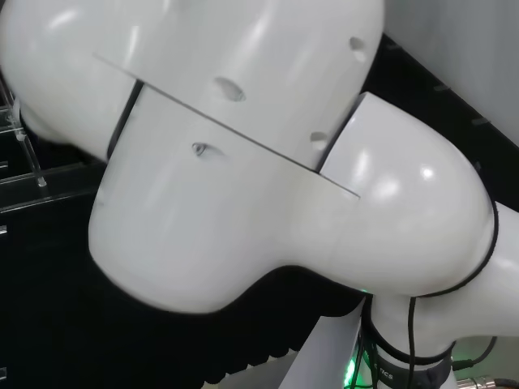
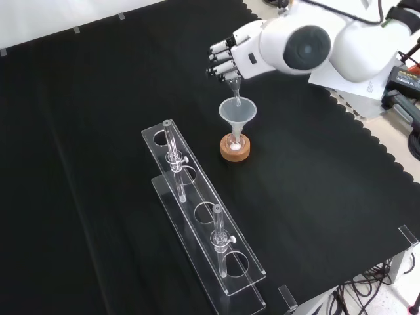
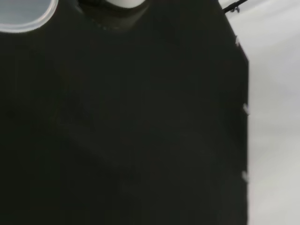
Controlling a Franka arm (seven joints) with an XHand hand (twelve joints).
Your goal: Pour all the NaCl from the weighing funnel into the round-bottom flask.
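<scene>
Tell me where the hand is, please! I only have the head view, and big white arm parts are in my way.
Observer: In the front view, the hand is above a plastic funnel that sits in the round-bottom flask on a cork ring.
Operator: Is it holding anything?
Observer: Yes. Its fingers curl round a small clear piece, apparently the weighing funnel, which points down into the plastic funnel's mouth.
Operator: Did any salt get in?
Observer: A little white powder lies at the bottom of the flask. I cannot tell whether more is left in the weighing funnel.
</scene>
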